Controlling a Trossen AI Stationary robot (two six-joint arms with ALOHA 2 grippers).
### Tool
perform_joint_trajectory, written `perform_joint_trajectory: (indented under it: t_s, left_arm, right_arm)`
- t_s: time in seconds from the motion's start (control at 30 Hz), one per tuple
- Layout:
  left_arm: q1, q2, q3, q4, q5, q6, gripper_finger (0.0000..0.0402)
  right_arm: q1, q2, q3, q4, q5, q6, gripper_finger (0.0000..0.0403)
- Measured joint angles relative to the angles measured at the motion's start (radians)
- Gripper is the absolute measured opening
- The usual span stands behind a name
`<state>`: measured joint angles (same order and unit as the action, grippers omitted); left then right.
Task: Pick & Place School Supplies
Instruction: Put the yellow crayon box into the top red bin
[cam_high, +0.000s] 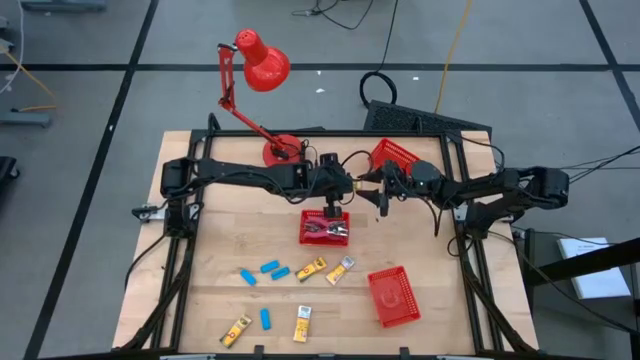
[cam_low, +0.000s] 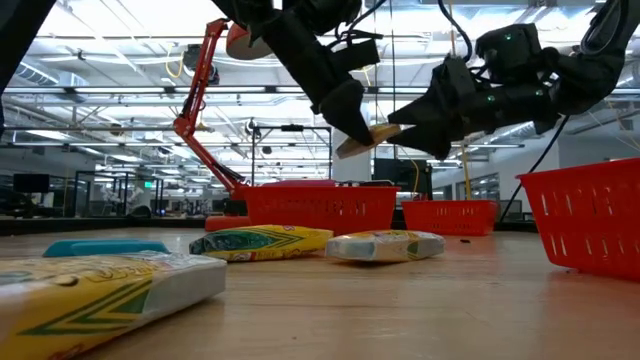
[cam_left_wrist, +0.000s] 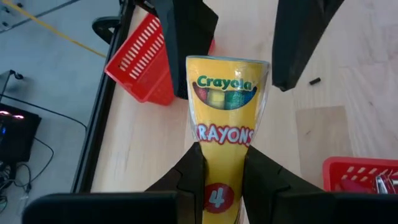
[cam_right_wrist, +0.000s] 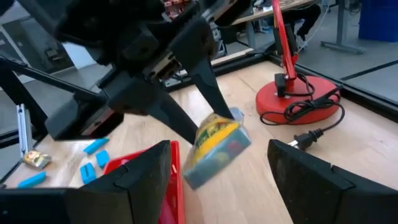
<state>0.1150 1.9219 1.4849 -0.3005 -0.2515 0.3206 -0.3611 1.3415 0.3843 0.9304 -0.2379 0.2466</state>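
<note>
Left pincer (cam_left_wrist: 216, 177) clamps a yellow crayon packet (cam_left_wrist: 225, 124) in mid-air, above the bench (cam_high: 220, 290). Facing it, the right pincer (cam_right_wrist: 214, 180) stands partly open, packet just between its fingers (cam_right_wrist: 140, 180). Below sits a red basket (cam_high: 325, 228) holding red-handled tools (cam_high: 330, 232).

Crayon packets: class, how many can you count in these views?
5 crayon packets. Two lie side by side mid-table, two nearer the front edge, and one is gripped in the left tool above the table. The red baskets may hide more.
</note>
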Motion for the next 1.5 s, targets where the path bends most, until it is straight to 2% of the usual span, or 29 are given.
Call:
perform_joint_trajectory:
  t_s: [0.17, 0.5, 0.87, 1.23, 1.5]
  left_arm:
    - [0.0, 0.018, -0.001, 0.023, 0.02, 0.007, 0.0069]
    - [-0.004, 0.036, -0.001, 0.085, 0.008, 0.011, 0.0069]
    - [-0.006, 0.036, -0.001, 0.127, 0.02, 0.016, 0.0069]
    - [-0.007, 0.036, -0.001, 0.144, 0.011, 0.011, 0.0069]
    - [-0.007, 0.036, -0.002, 0.153, 0.011, 0.017, 0.0069]
  right_arm:
    - [0.0, 0.0, 0.001, 0.009, 0.002, 0.004, 0.0249]
    - [0.0, 0.0, 0.017, -0.006, 0.001, 0.007, 0.0185]
    - [0.0, 0.0, 0.017, -0.025, 0.002, 0.006, 0.0185]
    - [0.0, 0.0, 0.017, -0.022, 0.009, 0.006, 0.0081]
    - [0.0, 0.0, 0.016, -0.022, 0.007, -0.008, 0.0081]
